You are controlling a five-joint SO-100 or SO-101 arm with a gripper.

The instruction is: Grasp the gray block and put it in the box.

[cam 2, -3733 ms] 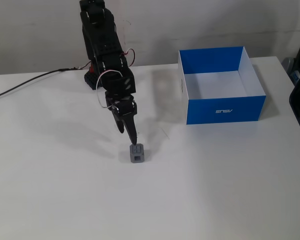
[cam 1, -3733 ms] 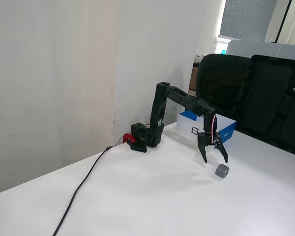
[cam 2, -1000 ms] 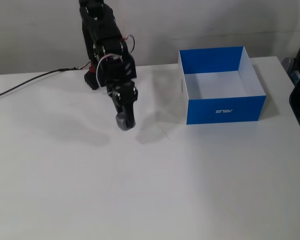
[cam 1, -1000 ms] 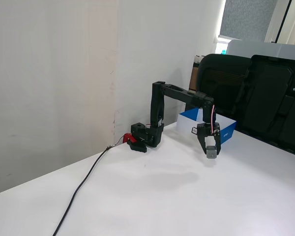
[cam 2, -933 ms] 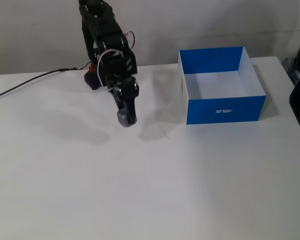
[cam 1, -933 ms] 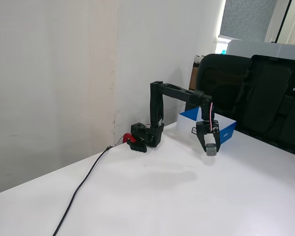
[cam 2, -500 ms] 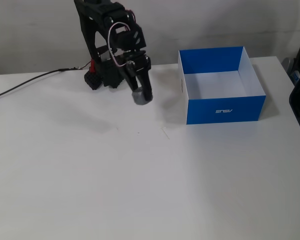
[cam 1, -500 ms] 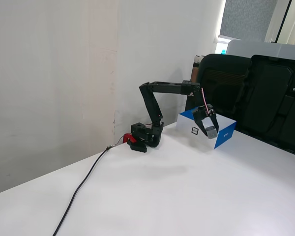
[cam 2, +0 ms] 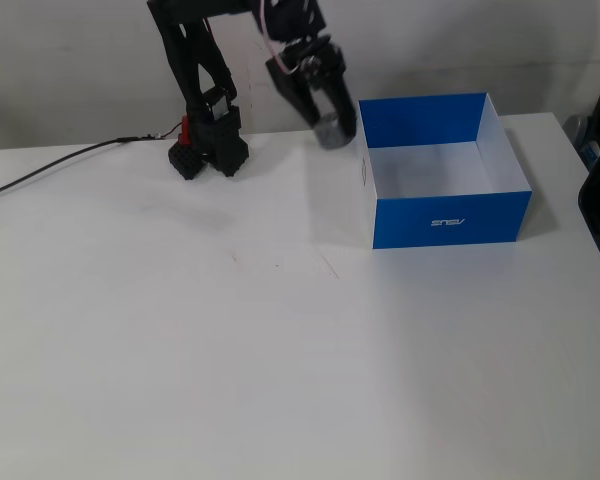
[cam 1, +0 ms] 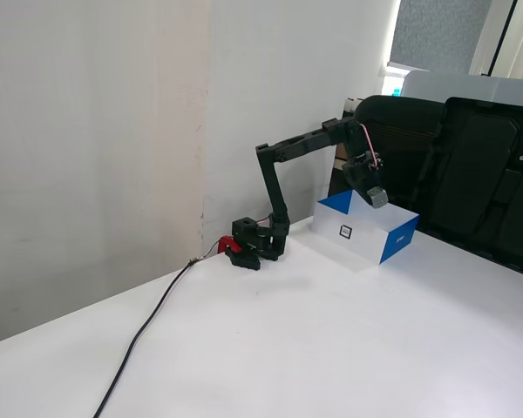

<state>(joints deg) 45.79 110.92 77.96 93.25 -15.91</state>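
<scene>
The gray block [cam 1: 378,197] [cam 2: 332,130] hangs in the air, pinched between the fingers of my gripper [cam 1: 376,195] [cam 2: 331,128], which is shut on it. In one fixed view it is just above the box [cam 1: 359,235]. From the other fixed view it sits beside the left rear corner of the box [cam 2: 450,216], whose white inside holds nothing. The box has blue outer walls, and a white side with a small square label.
The arm's base [cam 2: 208,152] [cam 1: 257,244] stands at the back of the white table by the wall, with a black cable [cam 2: 50,170] [cam 1: 148,326] running off to the left. Black chairs [cam 1: 458,170] stand behind the box.
The arm has risen and swung toward the box, carrying the gray block from above the table's middle up to the box's edge. The box has not moved.
</scene>
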